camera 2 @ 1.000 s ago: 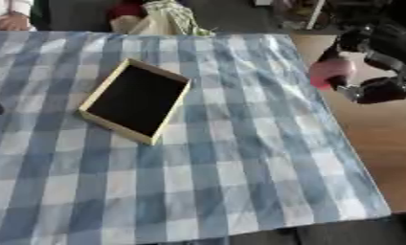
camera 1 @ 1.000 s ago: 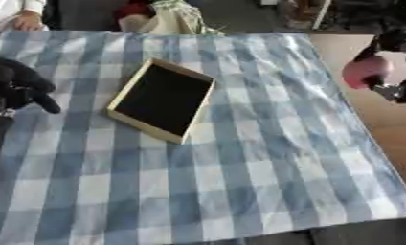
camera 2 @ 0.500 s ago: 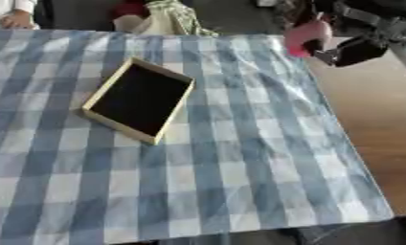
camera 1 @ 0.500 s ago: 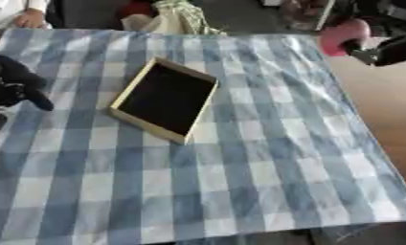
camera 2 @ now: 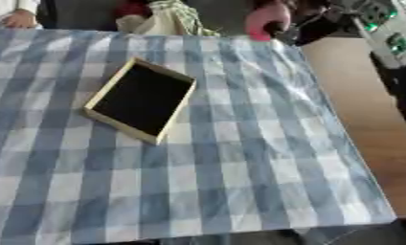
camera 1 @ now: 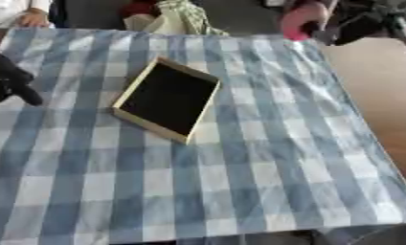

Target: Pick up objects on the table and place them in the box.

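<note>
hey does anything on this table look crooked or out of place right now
The box lies turned at an angle to the checked cloth's stripes, and it looks empty. The cloth is rumpled near its far right corner. The right hand holds a pink object over that corner.

Box (camera 1: pixel 167 99) lies on cloth (camera 1: pixel 240 158) covering the surface, left of centre, turned askew. Left hand (camera 1: pixel 7 79) at left edge, w/ box to its right. Right hand (camera 2: pixel 311 26) above far right corner, holding rounded object (camera 2: pixel 265 19), well apart from box.
</note>
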Controlling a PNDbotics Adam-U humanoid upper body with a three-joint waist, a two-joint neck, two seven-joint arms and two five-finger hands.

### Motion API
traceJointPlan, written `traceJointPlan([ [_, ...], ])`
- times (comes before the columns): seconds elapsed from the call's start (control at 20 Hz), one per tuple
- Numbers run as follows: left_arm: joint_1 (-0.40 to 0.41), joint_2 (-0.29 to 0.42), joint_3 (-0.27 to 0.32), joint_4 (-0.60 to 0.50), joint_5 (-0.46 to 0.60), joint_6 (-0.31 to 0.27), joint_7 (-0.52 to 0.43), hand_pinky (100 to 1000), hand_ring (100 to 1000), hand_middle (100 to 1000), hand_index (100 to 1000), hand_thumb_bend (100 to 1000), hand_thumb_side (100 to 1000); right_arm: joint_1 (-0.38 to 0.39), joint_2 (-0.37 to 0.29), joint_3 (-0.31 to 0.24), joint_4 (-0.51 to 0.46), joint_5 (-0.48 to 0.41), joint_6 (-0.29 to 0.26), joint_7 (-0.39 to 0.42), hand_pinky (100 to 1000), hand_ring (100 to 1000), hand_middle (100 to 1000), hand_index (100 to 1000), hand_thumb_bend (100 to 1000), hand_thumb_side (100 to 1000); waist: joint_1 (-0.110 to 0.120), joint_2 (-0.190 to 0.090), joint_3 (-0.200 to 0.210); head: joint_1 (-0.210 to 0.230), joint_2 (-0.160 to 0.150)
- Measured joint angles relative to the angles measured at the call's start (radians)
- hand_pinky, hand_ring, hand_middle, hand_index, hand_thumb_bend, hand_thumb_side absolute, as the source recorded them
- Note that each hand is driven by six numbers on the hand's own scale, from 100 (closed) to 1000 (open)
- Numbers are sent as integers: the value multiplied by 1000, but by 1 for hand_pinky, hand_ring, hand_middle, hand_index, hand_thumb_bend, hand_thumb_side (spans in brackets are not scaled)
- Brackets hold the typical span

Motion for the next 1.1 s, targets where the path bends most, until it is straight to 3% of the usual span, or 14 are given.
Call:
traceJointPlan([
  [0.45,-33,-14,0,0,53,-26,80,618,735,712,787,100,620,-114,180,-1,165,170,-10,-1,782,598,495,713,100,100,8,5,25,-29,0],
  [1.1,-51,-32,-5,0,78,-27,72,617,733,711,783,100,619,-160,314,-37,373,388,26,-108,772,585,482,704,100,100,14,23,51,-44,0],
])
